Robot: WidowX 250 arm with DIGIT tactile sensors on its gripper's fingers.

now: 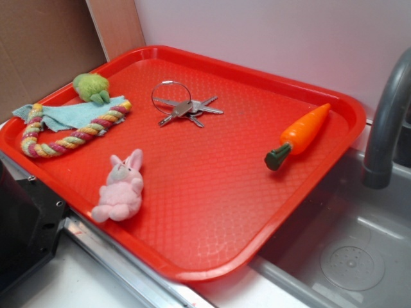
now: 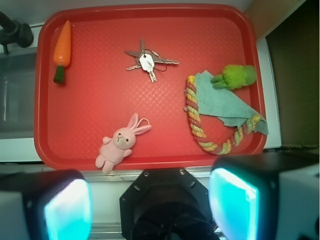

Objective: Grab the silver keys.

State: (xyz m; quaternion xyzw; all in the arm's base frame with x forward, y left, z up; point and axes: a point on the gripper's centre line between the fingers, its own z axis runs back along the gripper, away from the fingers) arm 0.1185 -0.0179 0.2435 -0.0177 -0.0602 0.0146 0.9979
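Red plastic tray (image 1: 212, 212), rounded corners, raised rim, fine diamond-embossed surface.

Silver keys (image 1: 189, 110): flat grey metal blades fanned out from one large thin wire ring. In the exterior view they lie upper centre of the tray, ring at upper left of the bunch, blades spreading to the right and lower left, so the long axis runs roughly left-right with a slight tilt. In the wrist view they sit upper centre of the frame (image 2: 147, 62), blades splayed in a rough X, longest one pointing right. Flat on the tray, touching nothing else.

Other items, all apart from the keys:
- toy carrot (image 1: 298, 135), smooth orange plastic cone, dark green stub
- pink plush bunny (image 1: 120, 189), fuzzy
- twisted multicolour rope (image 1: 70, 136), curved in a U
- teal cloth (image 1: 77, 114), crumpled, under the rope
- fuzzy green toy (image 1: 91, 87)

Gripper (image 2: 150, 200): two fingers at the bottom of the wrist view, spread wide, nothing between them, over the tray's near edge.
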